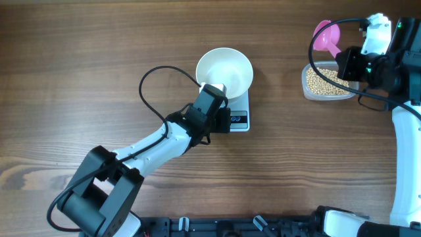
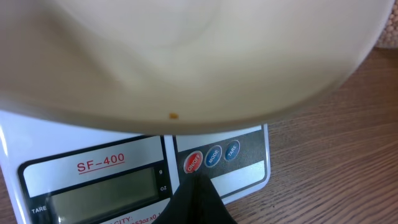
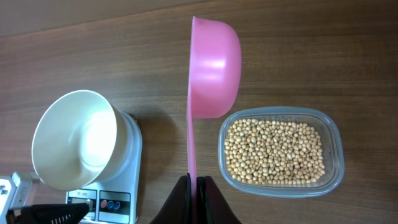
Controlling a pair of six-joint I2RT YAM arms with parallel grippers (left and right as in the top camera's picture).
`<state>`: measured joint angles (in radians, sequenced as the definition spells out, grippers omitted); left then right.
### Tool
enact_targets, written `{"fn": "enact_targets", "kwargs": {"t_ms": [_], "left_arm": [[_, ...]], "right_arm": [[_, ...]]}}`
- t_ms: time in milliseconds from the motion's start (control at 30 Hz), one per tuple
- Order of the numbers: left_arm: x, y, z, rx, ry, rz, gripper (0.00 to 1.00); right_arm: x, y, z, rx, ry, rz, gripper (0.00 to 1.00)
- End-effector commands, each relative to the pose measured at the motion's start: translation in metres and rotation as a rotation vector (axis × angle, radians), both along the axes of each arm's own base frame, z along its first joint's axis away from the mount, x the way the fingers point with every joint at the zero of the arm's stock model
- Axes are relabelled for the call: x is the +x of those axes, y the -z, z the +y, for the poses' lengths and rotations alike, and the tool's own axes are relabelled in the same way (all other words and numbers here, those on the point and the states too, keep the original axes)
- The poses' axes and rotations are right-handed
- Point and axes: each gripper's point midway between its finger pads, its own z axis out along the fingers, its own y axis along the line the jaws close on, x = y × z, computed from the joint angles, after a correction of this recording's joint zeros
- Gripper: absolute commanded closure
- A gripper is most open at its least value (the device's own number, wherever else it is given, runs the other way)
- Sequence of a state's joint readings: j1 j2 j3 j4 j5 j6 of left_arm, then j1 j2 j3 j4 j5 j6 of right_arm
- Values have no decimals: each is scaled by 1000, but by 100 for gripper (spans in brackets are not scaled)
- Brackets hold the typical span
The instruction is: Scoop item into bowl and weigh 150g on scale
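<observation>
Set-up step, by the look of it: switching on or zeroing the scale (image 1: pixel 241 120) before any scooping. Left claw (image 2: pixel 196 190): shut, empty, tip right at the red on/off button (image 2: pixel 193 163); cannot tell whether pressing or just short of contact. Display (image 2: pixel 102 191) grey, no digits readable. White bowl (image 1: pixel 225 70) seated on the scale's platform, overhanging it, empty inside.

Right claw (image 3: pixel 198 185): pinched tight on the handle of a pink scoop (image 3: pixel 214 67), held on edge with nothing in it, over the worktop (image 1: pixel 79 59) close by the clear tub (image 3: pixel 334 146). Beans (image 3: pixel 273 152) all in that tub, well apart from the bowl; none weighed yet.

Next, probably: firm press on the button, check for a zero reading with the bowl on, then draw the left arm clear of the platform so as not to load it. After that, turn the scoop mouth-down into the beans, lift level, carry across to the bowl without spilling.
</observation>
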<state>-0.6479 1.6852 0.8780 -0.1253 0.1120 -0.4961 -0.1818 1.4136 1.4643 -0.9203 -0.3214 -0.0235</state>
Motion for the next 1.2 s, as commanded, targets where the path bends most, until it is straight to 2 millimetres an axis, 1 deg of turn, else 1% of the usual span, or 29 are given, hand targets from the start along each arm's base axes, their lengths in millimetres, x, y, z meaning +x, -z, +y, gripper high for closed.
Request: {"fn": "enact_targets", "kwargs": {"t_ms": [0, 67, 200, 267, 333, 600, 900, 1000, 1067, 1167], "left_arm": [[-3, 8, -2, -15, -24, 41, 96], [-5, 10, -6, -30, -11, 53, 96], [-5, 13, -5, -32, -30, 70, 96], [-8, 21, -4, -36, -59, 107, 96], [-10, 24, -4, -38, -67, 127, 96], [-2, 18, -10, -77, -82, 99, 96], [-1, 17, -11, -81, -79, 91, 96], [6, 2, -16, -117, -75, 46, 96], [12, -16, -18, -146, -80, -4, 96], [19, -46, -12, -162, -110, -82, 96]], "right_arm": [[-2, -4, 3, 13, -11, -12, 96], [-2, -4, 3, 14, -10, -12, 96], [-2, -4, 3, 12, -12, -13, 96], [-2, -4, 3, 12, -12, -13, 96], [-2, -4, 3, 11, -13, -13, 96], [-2, -5, 3, 11, -12, -15, 96], [-2, -5, 3, 10, -13, -16, 96], [-2, -5, 3, 10, -13, -17, 96], [-2, -5, 2, 10, -13, -17, 96], [-2, -5, 2, 10, -12, -16, 96]]}}
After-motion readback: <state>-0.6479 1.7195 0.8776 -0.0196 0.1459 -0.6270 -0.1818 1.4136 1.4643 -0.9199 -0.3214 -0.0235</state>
